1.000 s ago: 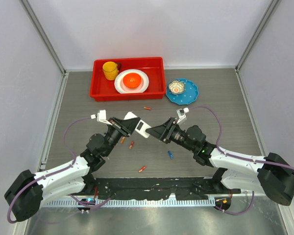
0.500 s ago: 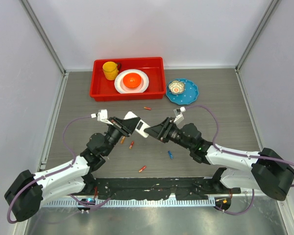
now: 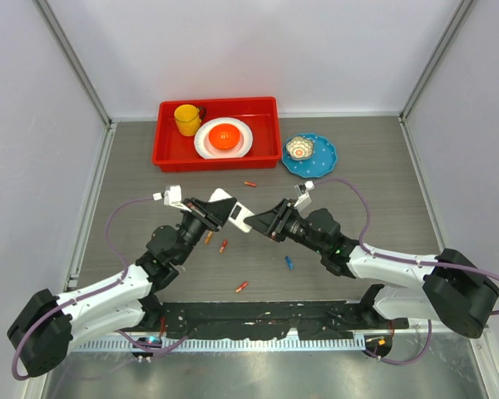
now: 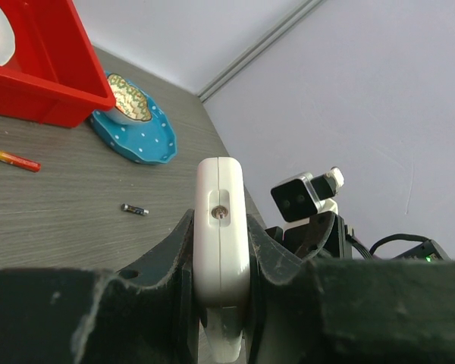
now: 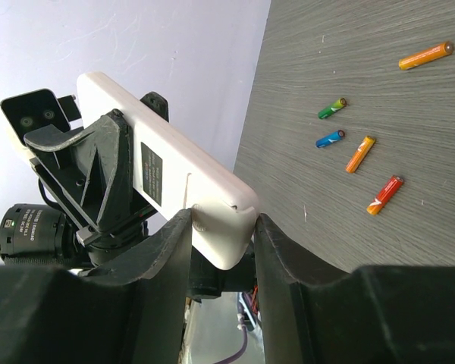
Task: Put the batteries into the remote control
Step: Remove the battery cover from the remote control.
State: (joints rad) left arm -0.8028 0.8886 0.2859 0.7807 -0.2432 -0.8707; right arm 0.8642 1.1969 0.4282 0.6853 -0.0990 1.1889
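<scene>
Above the table's middle, my left gripper (image 3: pixel 223 211) is shut on the white remote control (image 3: pixel 239 218) and holds it edge-up (image 4: pixel 221 220). My right gripper (image 3: pixel 264 224) faces it from the right. In the right wrist view both of its fingers touch the near end of the remote control (image 5: pixel 163 144), whose plain back with a dark label shows. Several batteries lie loose on the table: orange ones (image 3: pixel 249 183) (image 3: pixel 224 246) (image 3: pixel 242 287), a blue one (image 3: pixel 289 263), a green one (image 5: pixel 332 108) and a dark one (image 4: pixel 134 210).
A red tray (image 3: pixel 219 158) at the back holds a yellow cup (image 3: pixel 186 119) and a white plate with an orange bowl (image 3: pixel 224 136). To its right is a blue dotted plate (image 3: pixel 320 162) with a small patterned bowl (image 3: pixel 299 148). Grey walls enclose the table.
My right gripper has moved left up to the remote control and its jaws have narrowed onto the end. The left arm and the remote control have stayed put.
</scene>
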